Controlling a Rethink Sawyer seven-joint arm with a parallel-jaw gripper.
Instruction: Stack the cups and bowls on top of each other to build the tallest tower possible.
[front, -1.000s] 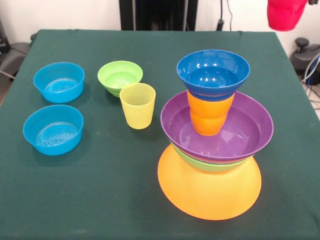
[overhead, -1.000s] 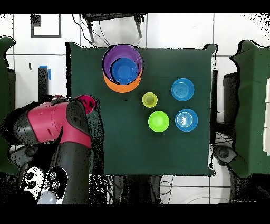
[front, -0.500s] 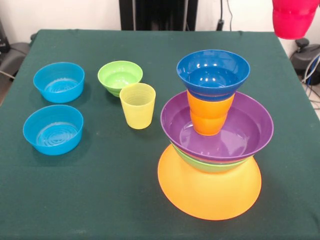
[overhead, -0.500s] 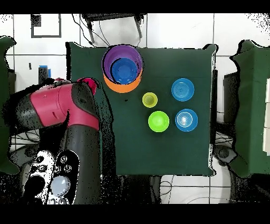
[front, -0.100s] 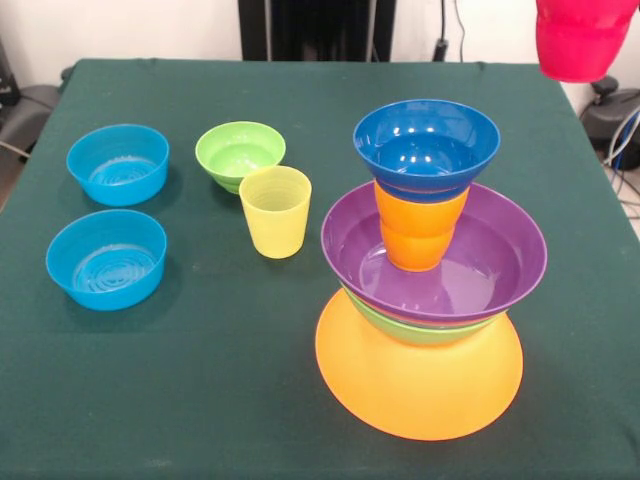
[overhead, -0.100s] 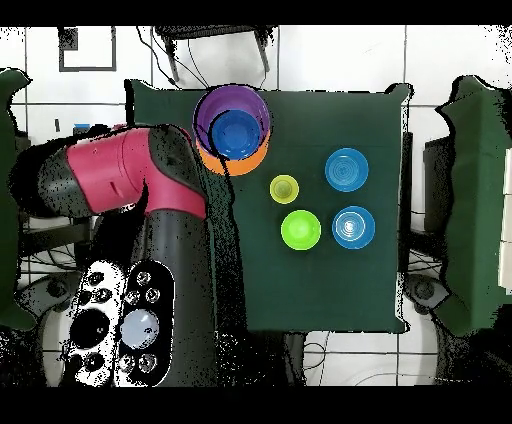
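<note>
Five pieces already make the tower (front, -0.100s: 425, 270): orange bowl (front, -0.100s: 418, 380) upside down as base, green bowl (front, -0.100s: 420, 330), purple bowl (front, -0.100s: 470, 265), orange cup (front, -0.100s: 418, 232), blue bowl (front, -0.100s: 427, 145) on top. The red cup (front, -0.100s: 580, 38) hangs high at the top right edge of the front view, above the desk (front, -0.100s: 250, 400) corner, well apart from the tower. The jaws themselves are not visible; I cannot tell how they stand, though the cup is evidently carried. Overhead, the arm (overhead, -0.100s: 130, 185) lies just beside the tower. The step in hand looks like bringing the cup over; next it needs centring above the blue bowl and lowering gently, as the stack could tip. Yellow cup (front, -0.100s: 275, 210), small green bowl (front, -0.100s: 240, 153) and two light blue bowls (front, -0.100s: 106, 258) wait on the desk
</note>
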